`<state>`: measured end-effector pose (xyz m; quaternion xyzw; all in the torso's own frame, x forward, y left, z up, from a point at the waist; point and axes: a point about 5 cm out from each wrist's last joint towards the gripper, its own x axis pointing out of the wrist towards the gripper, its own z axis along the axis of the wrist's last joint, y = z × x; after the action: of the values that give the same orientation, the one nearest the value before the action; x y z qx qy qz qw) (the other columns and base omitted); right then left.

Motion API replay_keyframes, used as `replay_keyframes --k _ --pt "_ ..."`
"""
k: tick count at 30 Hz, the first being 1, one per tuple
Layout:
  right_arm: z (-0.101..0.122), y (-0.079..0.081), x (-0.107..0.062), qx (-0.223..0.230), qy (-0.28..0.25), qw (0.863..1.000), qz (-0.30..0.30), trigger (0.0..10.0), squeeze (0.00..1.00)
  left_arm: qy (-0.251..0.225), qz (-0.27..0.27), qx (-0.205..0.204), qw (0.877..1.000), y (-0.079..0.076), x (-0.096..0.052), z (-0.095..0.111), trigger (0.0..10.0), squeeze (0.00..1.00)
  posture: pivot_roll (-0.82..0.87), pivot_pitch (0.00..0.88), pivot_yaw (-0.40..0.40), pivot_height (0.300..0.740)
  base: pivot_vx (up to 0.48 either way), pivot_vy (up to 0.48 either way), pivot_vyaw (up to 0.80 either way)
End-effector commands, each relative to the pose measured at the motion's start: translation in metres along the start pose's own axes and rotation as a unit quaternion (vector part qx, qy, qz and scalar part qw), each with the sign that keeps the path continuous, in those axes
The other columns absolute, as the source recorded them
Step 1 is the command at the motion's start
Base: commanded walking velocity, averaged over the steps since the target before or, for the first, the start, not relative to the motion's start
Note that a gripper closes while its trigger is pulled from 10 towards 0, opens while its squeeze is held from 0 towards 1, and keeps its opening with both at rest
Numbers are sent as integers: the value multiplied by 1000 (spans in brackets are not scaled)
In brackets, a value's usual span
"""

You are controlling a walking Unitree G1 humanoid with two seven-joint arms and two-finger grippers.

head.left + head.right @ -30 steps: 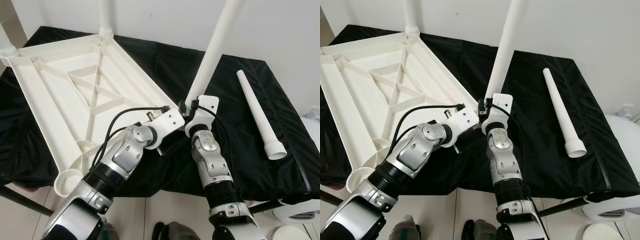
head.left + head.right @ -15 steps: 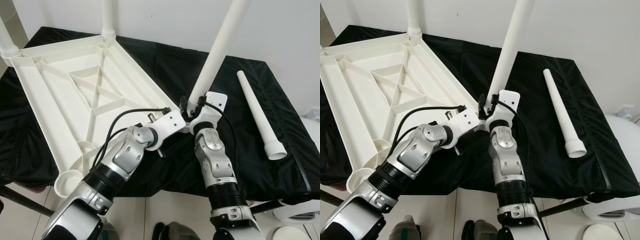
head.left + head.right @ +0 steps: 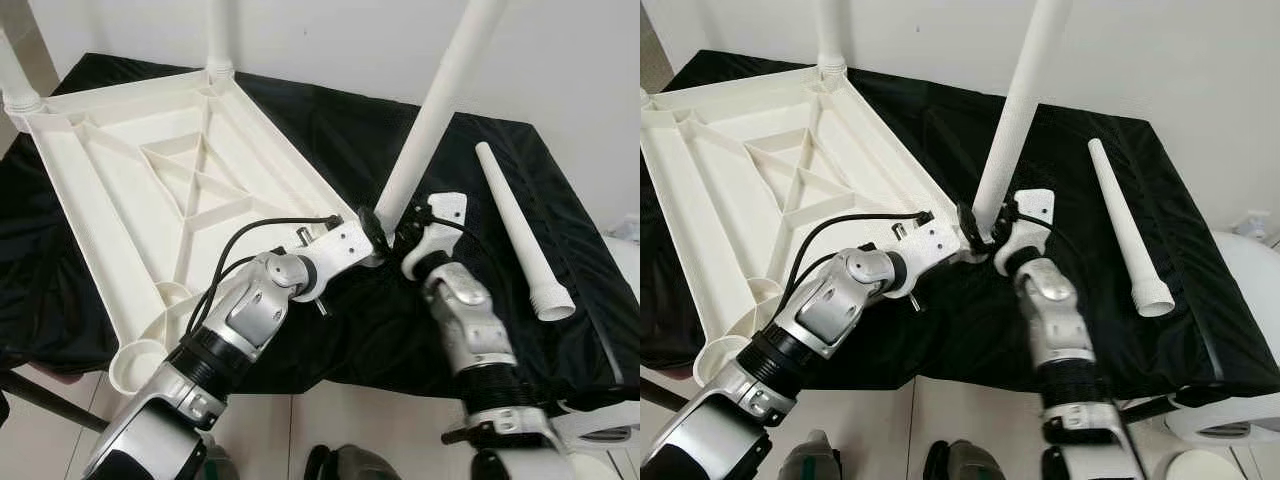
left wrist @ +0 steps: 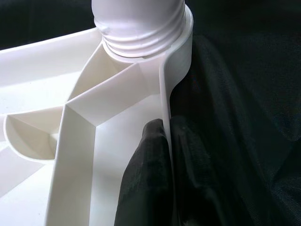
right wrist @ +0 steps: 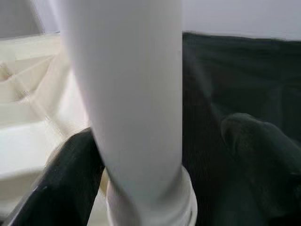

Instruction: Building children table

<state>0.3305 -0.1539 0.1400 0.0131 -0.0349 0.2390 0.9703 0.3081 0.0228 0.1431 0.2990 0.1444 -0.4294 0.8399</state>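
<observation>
Three legs stand in your upturned tabletop (image 3: 150,190); the right corner's leg (image 3: 430,120) runs out of frame. Your left gripper (image 4: 162,179) pinches that corner's rim; your right gripper (image 5: 160,155) straddles the leg, fingers apart. One spare leg (image 3: 520,230) lies right.

Bright, even indoor light with soft shadows; the right wrist view is motion-blurred.

You've got 1 upturned tabletop (image 3: 130,180), 3 legs standing in it, poss. more out of frame, 1 loose leg (image 3: 520,230) on 1 black cloth (image 3: 480,330), 2 grippers.
</observation>
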Motion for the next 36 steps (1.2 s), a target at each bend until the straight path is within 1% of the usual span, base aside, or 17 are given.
replay_keyframes --k 1,3,6,10,11,13,18,25,26,29,30,31,32,36 --pt "0 -5 -1 -1 1 999 53 10000 0 -15 -10 14 1000 -5 2 10 10000 0 88 24 -124 740 0 0 0" --pt "0 -9 -1 -8 4 997 75 10000 0 -15 -10 14 1000 -5 2 10 10000 0 88 25 -120 740 0 0 0" --pt "3 -16 3 -17 9 995 97 10000 0 -15 -8 15 1000 -3 1 11 10000 0 92 25 -116 740 0 0 0" --pt "5 -18 7 -18 10 994 112 10000 0 -15 -8 15 1000 -2 1 11 10000 0 93 25 -112 740 0 0 0" --pt "6 -21 13 -20 16 991 132 10000 0 -14 -8 16 1000 -1 0 10 10000 0 95 25 -106 740 0 0 0" --pt "5 -21 17 -24 26 989 143 10000 0 -14 -8 17 1000 -1 0 10 10000 0 98 25 -106 740 0 0 0" --pt "4 -22 22 -31 40 985 164 10000 0 -14 -7 18 1000 0 0 11 10000 0 101 23 -107 740 0 0 0" --pt "2 -26 24 -43 59 982 175 10000 0 -15 -5 17 1000 1 0 11 10000 0 104 21 -108 740 0 0 0" --pt "1 -27 23 -47 63 981 177 7686 0 -15 -5 17 1000 1 0 12 10000 0 102 21 -108 740 0 0 0" --pt "1 -28 23 -50 65 980 179 7686 0 -15 -5 17 1000 1 0 12 10000 0 102 21 -108 740 0 0 0" --pt "1 -29 22 -50 67 980 180 2902 0 -15 -5 17 1000 1 0 12 10000 0 99 21 -107 740 0 0 0" --pt "1 -29 22 -50 67 980 180 2902 0 -15 -5 17 1000 1 0 12 10000 0 99 21 -107 740 0 0 0" --pt "1 -33 21 -50 68 980 178 0 0 -16 -6 18 1000 0 0 12 10000 0 97 22 -106 740 0 0 0" --pt "2 -35 20 -49 67 981 177 0 0 -17 -7 18 1000 0 1 13 10000 0 95 23 -105 740 0 0 0"
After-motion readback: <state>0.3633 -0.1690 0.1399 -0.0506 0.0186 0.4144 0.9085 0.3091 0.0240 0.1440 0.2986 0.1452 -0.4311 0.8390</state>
